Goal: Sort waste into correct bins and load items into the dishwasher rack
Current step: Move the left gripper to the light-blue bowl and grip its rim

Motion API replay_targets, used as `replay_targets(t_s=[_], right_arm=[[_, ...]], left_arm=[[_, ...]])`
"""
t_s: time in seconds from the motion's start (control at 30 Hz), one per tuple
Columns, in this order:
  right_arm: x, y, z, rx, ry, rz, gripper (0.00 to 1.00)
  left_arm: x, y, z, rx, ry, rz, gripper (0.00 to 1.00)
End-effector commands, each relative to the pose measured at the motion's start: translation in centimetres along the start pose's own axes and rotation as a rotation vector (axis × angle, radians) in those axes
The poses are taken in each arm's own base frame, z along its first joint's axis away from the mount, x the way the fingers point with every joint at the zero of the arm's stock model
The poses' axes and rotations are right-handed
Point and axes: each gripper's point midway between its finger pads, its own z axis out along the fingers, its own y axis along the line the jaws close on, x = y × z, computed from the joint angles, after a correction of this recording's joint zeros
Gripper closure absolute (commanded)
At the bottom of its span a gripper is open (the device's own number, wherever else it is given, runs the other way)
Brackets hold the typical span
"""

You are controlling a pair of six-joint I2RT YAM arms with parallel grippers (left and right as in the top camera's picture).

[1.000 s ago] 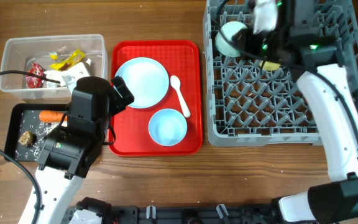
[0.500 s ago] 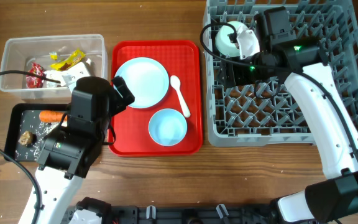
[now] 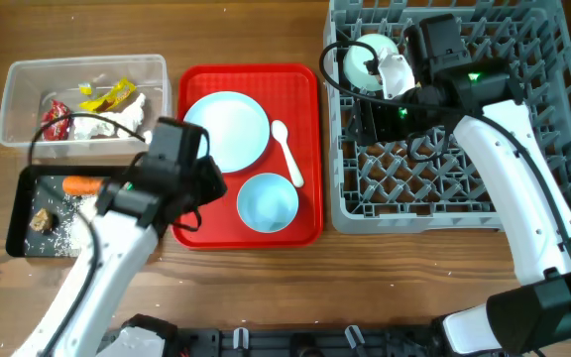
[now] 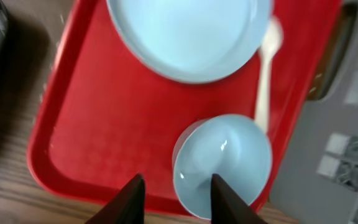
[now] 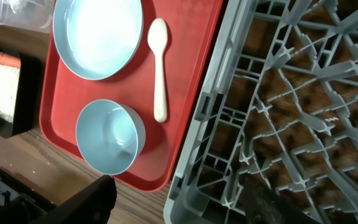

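Note:
My left gripper hangs low over the red tray, jaws apart. Both fingers are over the tray, left of the light blue bowl; nothing is gripped. The light blue plate and white spoon lie on the tray beyond. My right gripper stands wide open and empty over the grey dishwasher rack, beside the pale green bowl in its back left corner.
The clear tub at the back left holds red and yellow wrappers and tissue. In front of it the black tray holds a carrot, a brown lump and rice.
My left arm has swung right from the black tray towards the light blue bowl, its jaws narrowing. My right gripper has opened and let go of the green bowl in the rack.

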Motion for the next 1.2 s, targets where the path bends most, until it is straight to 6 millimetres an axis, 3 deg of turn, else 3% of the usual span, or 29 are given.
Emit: replay_targets(t_s=[0.0, 0.17, 0.3, 0.4, 0.57, 0.9, 1.17], right_arm=[[0.2, -0.2, 0.4, 0.009, 0.015, 0.001, 0.32], [0.3, -0.2, 0.4, 0.01, 0.019, 0.003, 0.32], [0.3, -0.2, 0.4, 0.01, 0.019, 0.002, 0.32], [0.3, -0.2, 0.4, 0.01, 0.019, 0.002, 0.32], [0.5, -0.3, 0.4, 0.01, 0.029, 0.005, 0.32], [1.2, -0.3, 0.3, 0.012, 0.055, 0.014, 0.32], [1.7, -0.3, 0.3, 0.013, 0.075, 0.018, 0.29]], left_arm=[[2.7, 0.7, 3.9, -0.058, 0.177, -0.038, 0.64], [5.1, 0.0, 8.2, -0.075, 0.326, -0.028, 0.62], [6.8, -1.1, 9.5, -0.075, 0.366, 0.028, 0.62], [7.7, -1.6, 9.6, -0.082, 0.368, 0.071, 0.6], [7.8, -0.6, 9.5, -0.143, 0.352, 0.091, 0.6], [6.9, -0.3, 9.7, -0.166, 0.305, 0.101, 0.68], [6.8, -0.3, 10.0, -0.161, 0.292, 0.102, 0.67]])
